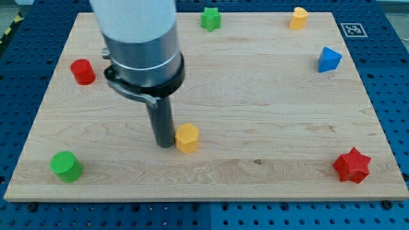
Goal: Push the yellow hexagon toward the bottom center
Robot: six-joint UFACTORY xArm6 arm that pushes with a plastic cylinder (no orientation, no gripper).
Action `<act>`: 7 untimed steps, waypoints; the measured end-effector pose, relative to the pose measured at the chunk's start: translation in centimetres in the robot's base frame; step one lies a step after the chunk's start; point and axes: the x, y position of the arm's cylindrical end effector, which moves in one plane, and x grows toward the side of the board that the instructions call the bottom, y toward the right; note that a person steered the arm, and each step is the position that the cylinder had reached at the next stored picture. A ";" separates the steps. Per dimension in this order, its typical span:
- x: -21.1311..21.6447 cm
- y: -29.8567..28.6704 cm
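Green cylinder (66,166) nearest. No claw to open or close; my tip (165,144) touches yellow hexagon (187,138) from view's left; target lies below.

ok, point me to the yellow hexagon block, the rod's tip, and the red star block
yellow hexagon block (187,137): camera view, on its top face.
my tip (165,144): camera view, at the rod's very lower end, just to the view's left of the yellow hexagon.
red star block (351,165): camera view, on its top face.
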 end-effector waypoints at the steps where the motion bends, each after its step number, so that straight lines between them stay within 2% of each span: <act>1: -0.1 0.8; 2: -3.1 0.3; 3: -3.2 2.0; 5: -2.1 5.9; 7: 0.8 6.1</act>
